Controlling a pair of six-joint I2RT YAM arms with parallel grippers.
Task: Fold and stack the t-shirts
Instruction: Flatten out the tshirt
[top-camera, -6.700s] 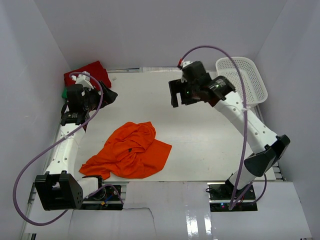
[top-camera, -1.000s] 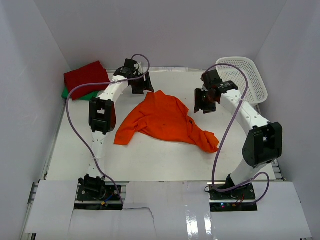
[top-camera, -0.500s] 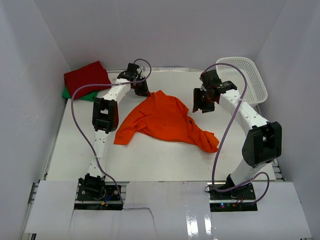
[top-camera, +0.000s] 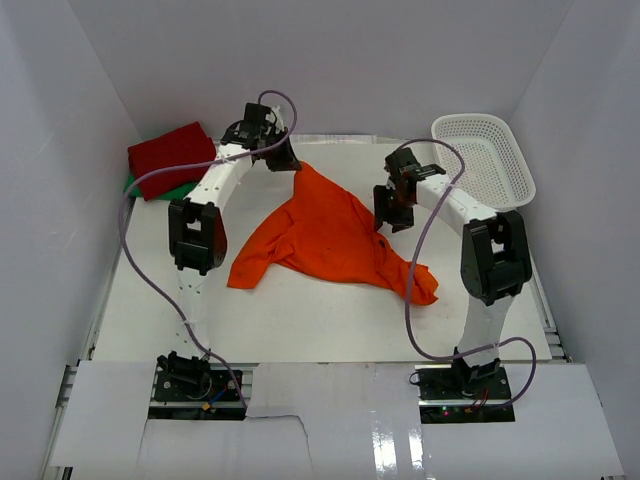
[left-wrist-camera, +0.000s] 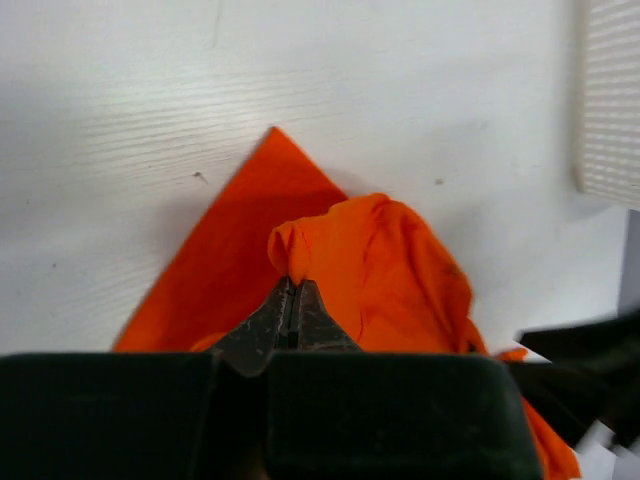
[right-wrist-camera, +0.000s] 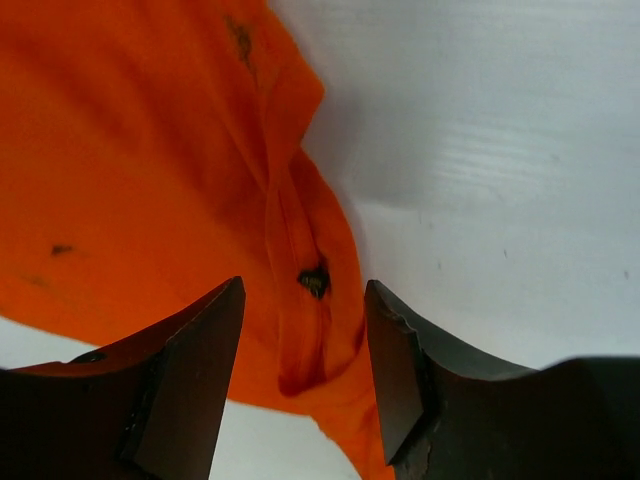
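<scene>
Where the left pincer (left-wrist-camera: 292, 290) clamps, the orange t-shirt (top-camera: 330, 235) bunches.

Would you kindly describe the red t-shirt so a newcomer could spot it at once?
On the white table, look to the far left corner, where two shirts are stacked. The red t-shirt is the top one, over the green t-shirt; the orange t-shirt is unfolded mid-table.

One high view, two close wrist views
The top camera looks down from above and behind the near edge over the whole counter (top-camera: 300, 330). The wrist cameras look close past the left hand (left-wrist-camera: 293, 290) and right hand (right-wrist-camera: 303, 290) onto the orange t-shirt (top-camera: 330, 235), shared by all three.
</scene>
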